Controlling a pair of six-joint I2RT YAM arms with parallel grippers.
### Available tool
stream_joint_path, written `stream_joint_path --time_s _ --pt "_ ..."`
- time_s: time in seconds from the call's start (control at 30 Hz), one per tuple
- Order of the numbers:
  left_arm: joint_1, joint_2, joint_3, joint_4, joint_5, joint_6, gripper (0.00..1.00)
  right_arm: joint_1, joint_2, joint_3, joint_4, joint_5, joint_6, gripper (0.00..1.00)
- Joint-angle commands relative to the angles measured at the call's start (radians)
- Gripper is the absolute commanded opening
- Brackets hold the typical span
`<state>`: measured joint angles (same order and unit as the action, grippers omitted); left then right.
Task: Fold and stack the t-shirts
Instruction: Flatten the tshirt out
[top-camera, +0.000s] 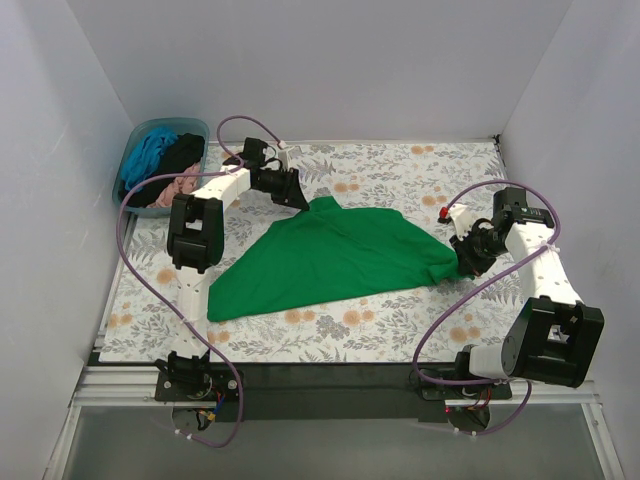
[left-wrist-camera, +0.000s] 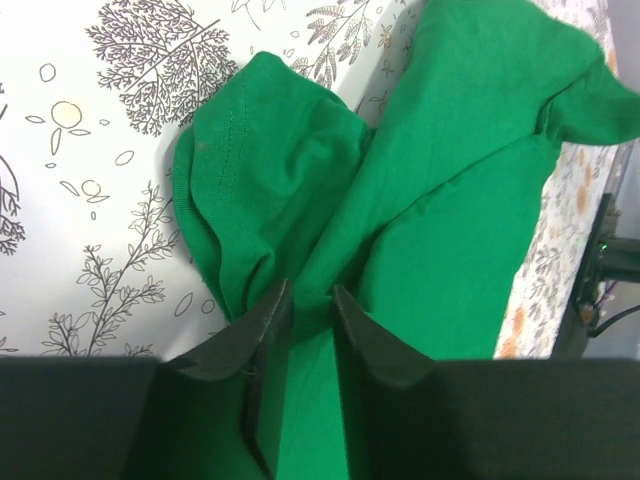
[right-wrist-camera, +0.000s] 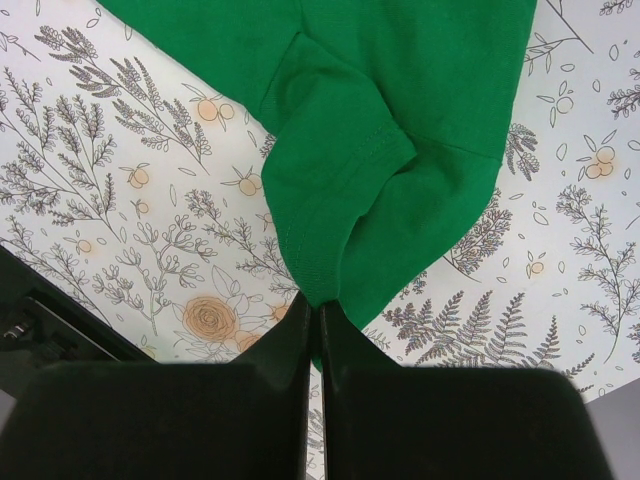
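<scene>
A bright green t-shirt (top-camera: 330, 255) lies spread across the middle of the floral tablecloth (top-camera: 400, 170). My left gripper (top-camera: 296, 198) is closing on a bunched fold of the green shirt (left-wrist-camera: 300, 190) at its far top corner. My right gripper (top-camera: 462, 262) is shut on the hemmed edge of the green shirt (right-wrist-camera: 360, 170) at its right corner. Teal-blue (top-camera: 148, 155), black (top-camera: 184, 150) and dusty pink (top-camera: 178, 186) shirts lie crumpled in the tub at the back left.
The pale blue plastic tub (top-camera: 135, 137) stands off the cloth's back left corner. White walls close in the back and both sides. A dark strip (top-camera: 330, 377) runs along the table's near edge between the arm bases.
</scene>
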<state>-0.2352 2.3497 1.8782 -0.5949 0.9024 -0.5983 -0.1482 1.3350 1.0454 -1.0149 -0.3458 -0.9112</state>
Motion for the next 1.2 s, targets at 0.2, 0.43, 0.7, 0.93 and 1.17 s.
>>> stream_joint_path --time_s 0.2,0.43,0.7,0.93,1.17 --pt "-0.004 -0.118 -0.020 0.001 -0.019 0.034 0.00 -0.001 -0.002 0.036 0.010 -0.018 0.014 0.01" --pt "0.000 -0.257 -0.057 -0.011 -0.069 0.040 0.00 -0.002 -0.003 0.065 0.013 -0.012 0.023 0.01" --pt "0.036 -0.495 -0.135 -0.094 -0.160 0.042 0.00 -0.016 -0.045 0.201 0.015 0.011 0.072 0.01" --pt "0.183 -0.789 -0.211 -0.132 -0.206 -0.027 0.00 -0.044 -0.114 0.338 0.021 0.024 0.101 0.01" --pt "0.229 -1.056 -0.267 -0.167 -0.270 -0.075 0.00 -0.044 -0.200 0.508 0.019 0.039 0.121 0.01"
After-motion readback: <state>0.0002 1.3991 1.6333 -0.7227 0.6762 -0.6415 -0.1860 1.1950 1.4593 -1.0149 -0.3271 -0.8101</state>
